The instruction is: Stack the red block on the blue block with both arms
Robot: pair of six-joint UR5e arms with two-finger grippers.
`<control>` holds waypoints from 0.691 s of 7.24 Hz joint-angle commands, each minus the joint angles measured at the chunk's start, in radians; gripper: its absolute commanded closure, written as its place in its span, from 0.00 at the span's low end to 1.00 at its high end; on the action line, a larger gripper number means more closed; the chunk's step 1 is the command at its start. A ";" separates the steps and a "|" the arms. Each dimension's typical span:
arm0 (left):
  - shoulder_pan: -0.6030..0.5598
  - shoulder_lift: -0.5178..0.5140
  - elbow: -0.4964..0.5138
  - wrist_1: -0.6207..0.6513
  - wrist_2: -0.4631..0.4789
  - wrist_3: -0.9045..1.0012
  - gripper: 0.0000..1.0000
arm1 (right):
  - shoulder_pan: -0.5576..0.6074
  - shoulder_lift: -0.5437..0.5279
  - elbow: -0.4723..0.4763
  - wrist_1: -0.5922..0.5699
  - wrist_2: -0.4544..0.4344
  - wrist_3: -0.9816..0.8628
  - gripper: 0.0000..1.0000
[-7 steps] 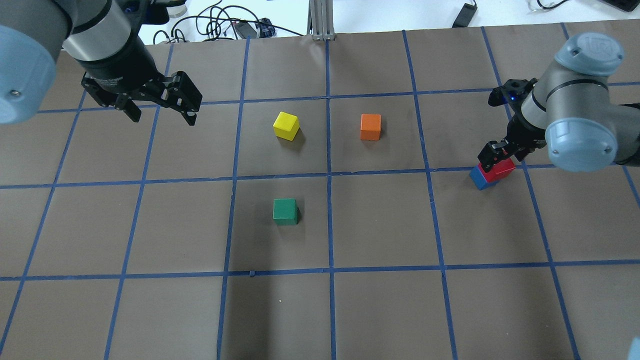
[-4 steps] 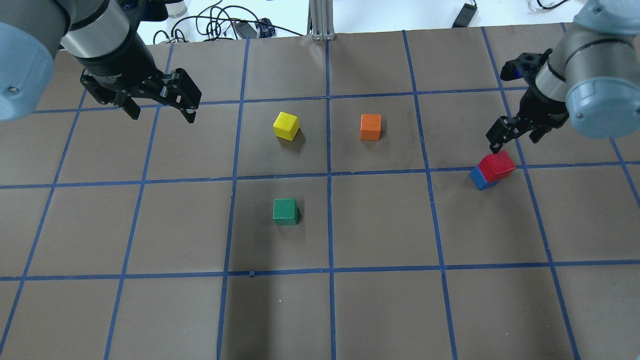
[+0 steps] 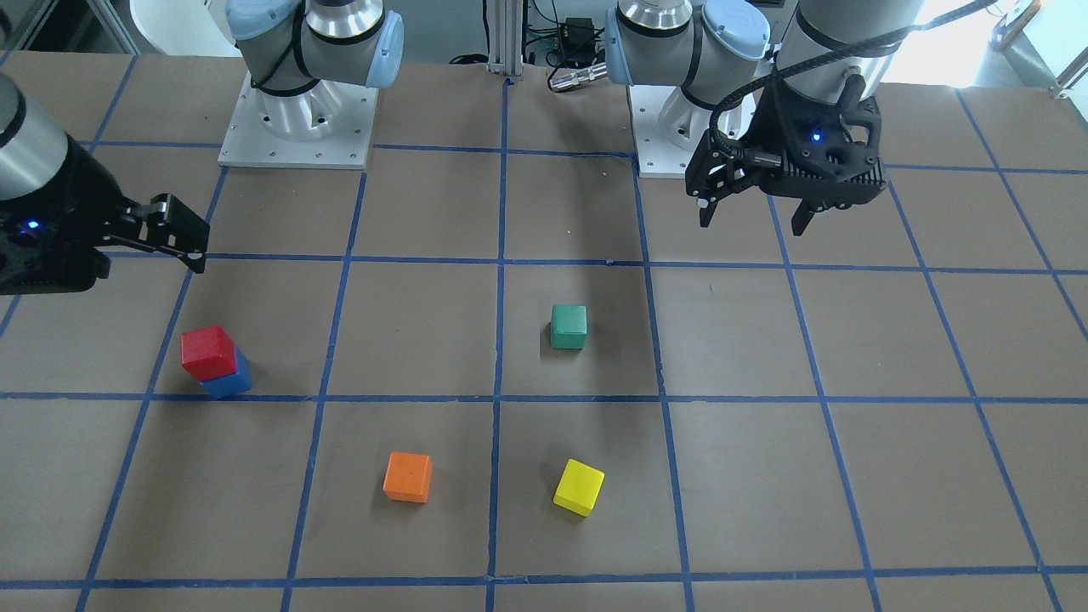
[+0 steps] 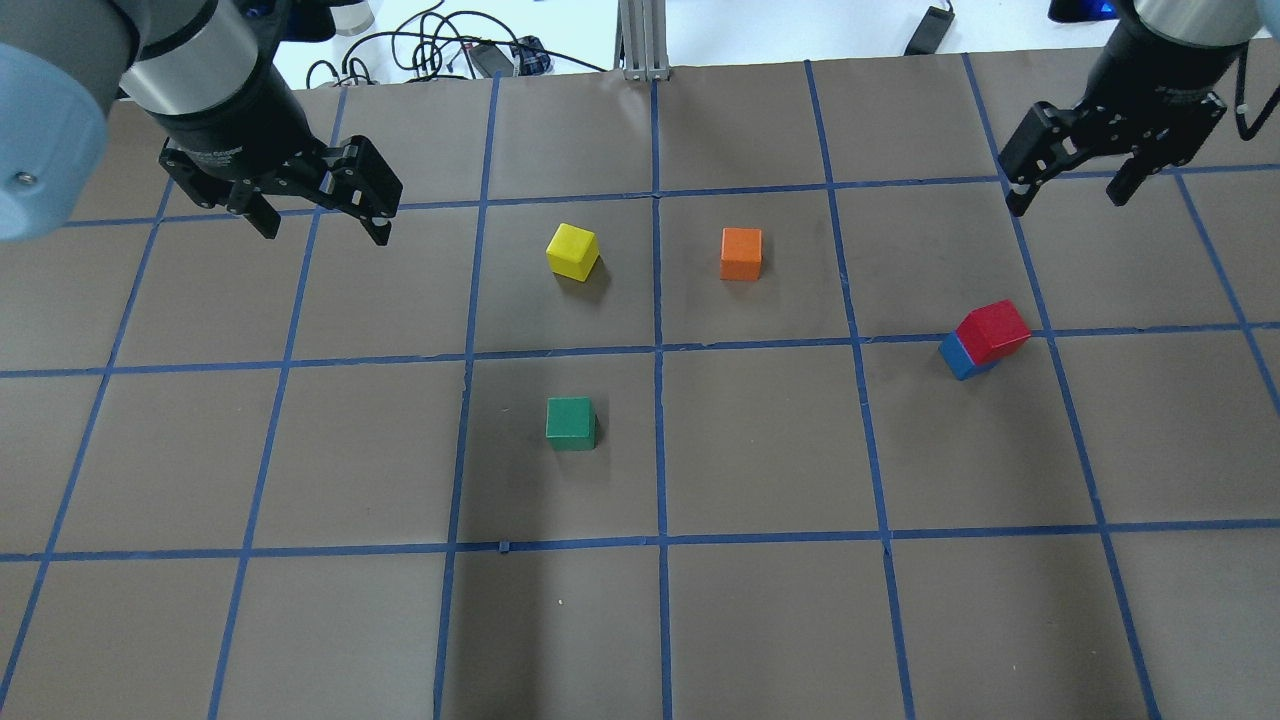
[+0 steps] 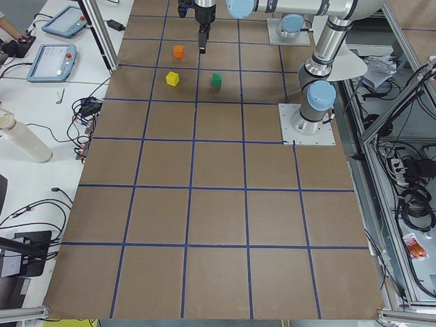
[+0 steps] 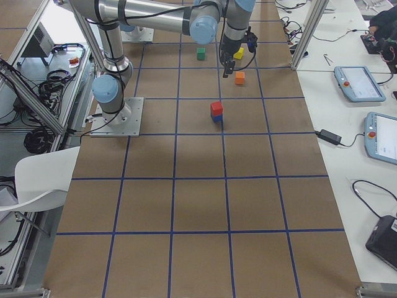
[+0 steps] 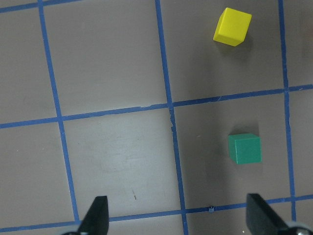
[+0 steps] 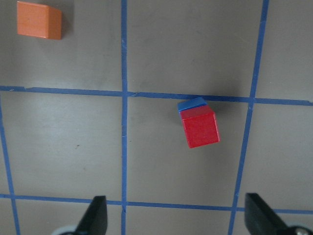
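Observation:
The red block (image 4: 993, 330) sits on top of the blue block (image 4: 957, 356) at the table's right, slightly offset, with a strip of blue showing. The stack also shows in the right wrist view, red block (image 8: 199, 127) over blue block (image 8: 191, 104). My right gripper (image 4: 1066, 195) is open and empty, raised well above and behind the stack. My left gripper (image 4: 326, 232) is open and empty, hovering over the far left of the table. In the front view the left gripper (image 3: 751, 223) hangs at the upper right.
A yellow block (image 4: 573, 251), an orange block (image 4: 741, 254) and a green block (image 4: 571, 423) lie apart near the table's middle. Brown paper with a blue tape grid (image 4: 658, 350) covers the table. Cables lie beyond the far edge.
My right gripper has let go of the red block and risen up and back, away from the stack. The red block stays on the blue block. The left arm has barely moved.

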State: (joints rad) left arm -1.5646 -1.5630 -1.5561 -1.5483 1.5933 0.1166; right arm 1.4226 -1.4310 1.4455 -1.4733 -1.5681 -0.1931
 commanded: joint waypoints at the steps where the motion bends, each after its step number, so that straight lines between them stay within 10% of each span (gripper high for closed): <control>1: 0.000 0.001 -0.002 0.002 0.001 0.002 0.00 | 0.085 -0.005 -0.005 0.008 0.002 0.098 0.00; 5: 0.000 0.006 -0.009 0.002 0.001 0.002 0.00 | 0.127 -0.081 0.108 0.005 -0.004 0.199 0.00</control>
State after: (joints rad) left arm -1.5647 -1.5579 -1.5630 -1.5463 1.5938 0.1181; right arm 1.5461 -1.4818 1.5063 -1.4647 -1.5713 -0.0120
